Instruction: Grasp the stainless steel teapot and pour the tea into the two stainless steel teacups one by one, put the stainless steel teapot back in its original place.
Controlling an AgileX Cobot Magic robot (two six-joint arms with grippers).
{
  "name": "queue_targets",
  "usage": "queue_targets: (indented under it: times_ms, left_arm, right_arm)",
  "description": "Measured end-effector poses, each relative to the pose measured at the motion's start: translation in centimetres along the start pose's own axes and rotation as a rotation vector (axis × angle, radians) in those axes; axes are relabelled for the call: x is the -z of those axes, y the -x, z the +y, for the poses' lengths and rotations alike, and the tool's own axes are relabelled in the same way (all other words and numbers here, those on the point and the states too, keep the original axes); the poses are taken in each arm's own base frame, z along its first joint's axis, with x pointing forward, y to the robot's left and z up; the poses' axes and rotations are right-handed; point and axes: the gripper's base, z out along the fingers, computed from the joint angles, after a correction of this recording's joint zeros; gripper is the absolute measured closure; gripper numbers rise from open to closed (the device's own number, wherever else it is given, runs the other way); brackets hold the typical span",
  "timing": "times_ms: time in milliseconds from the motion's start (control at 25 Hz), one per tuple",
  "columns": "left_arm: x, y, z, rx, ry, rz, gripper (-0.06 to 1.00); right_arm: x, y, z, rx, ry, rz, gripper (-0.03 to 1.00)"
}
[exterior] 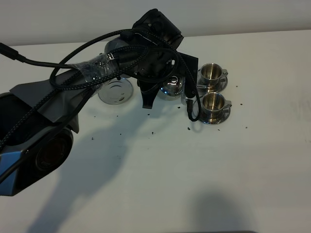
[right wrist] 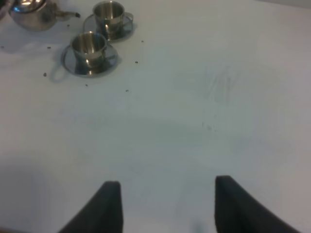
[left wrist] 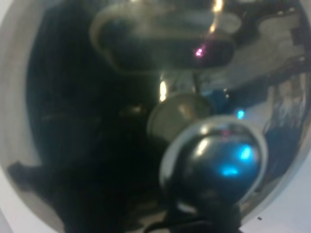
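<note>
The stainless steel teapot [exterior: 173, 88] stands upright at the back of the white table, its spout toward the two stainless steel teacups [exterior: 212, 73] [exterior: 213, 102] on saucers just to its right. My left gripper [exterior: 149, 94] hangs at the teapot's left side, shut at its handle, which the arm hides. The left wrist view is filled by the teapot's lid and knob [left wrist: 218, 160]. In the right wrist view the teapot [right wrist: 31, 14] and both teacups [right wrist: 108, 12] [right wrist: 89, 44] lie far off, and my right gripper [right wrist: 167, 204] is open over bare table. No tea shows.
A round steel plate [exterior: 115, 91] lies left of the teapot, partly under the left arm. Dark specks [exterior: 146, 131] are scattered on the table in front of the pot and cups. The left arm's cables [exterior: 73, 63] loop over the back left.
</note>
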Motion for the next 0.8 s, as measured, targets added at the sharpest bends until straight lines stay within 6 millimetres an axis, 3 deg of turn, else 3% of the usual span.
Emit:
queue_targets:
  times_ms: [800]
  left_arm:
    - [0.0, 1.3, -0.4, -0.172, 0.062, 0.067, 0.73]
  right_arm:
    - [0.0, 0.0, 0.0, 0.0, 0.0, 0.0, 0.55]
